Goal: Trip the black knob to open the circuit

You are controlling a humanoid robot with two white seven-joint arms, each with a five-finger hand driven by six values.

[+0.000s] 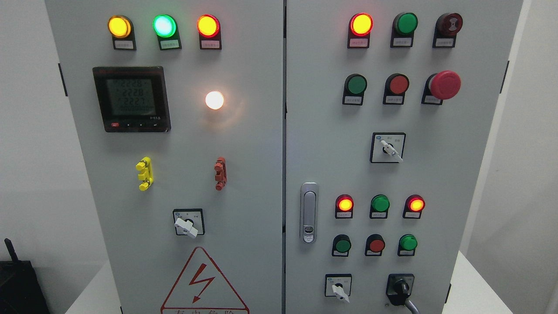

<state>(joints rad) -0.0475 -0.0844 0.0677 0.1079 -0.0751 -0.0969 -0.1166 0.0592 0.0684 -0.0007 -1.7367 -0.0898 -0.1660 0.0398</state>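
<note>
Neither hand is in frame, no arm visible from either side, so hand state cannot be told. Grey cabinet [244, 144] fills the frame, two doors split by a vertical seam at centre.

Black knob [400, 289] sits at lower right of frame, bottom of the right door, on a black plate; its handle points down-right, grey-tipped end running off the bottom edge. Nothing touching it. Just left of it, a white selector switch [339, 291] on a white plate, lever angled down-right.

Right door, upper part: lit red lamp [361, 24], unlit green lamp [406, 23], dark red buzzer [450, 24]. Row below: green button [356, 84], red button [398, 84], big red mushroom stop button [444, 84]. Below that, another white-lever selector [388, 148]. Mid-right: two lit red lamps with an unlit green one between, then a row of three small buttons, green, red, green. Silver door latch [309, 212] near the seam.

Left door: lit yellow lamp [119, 26], green lamp [164, 25] and red lamp [208, 25] across upper left; digital meter [130, 99] below them, lit white lamp [214, 100] to its right. Yellow terminal block [144, 173] and red terminal block [220, 173] mid-door. White-lever selector [188, 223] below, red lightning warning triangle [201, 283] at bottom edge. Dark object [17, 283] in lower left corner, unclear what.
</note>
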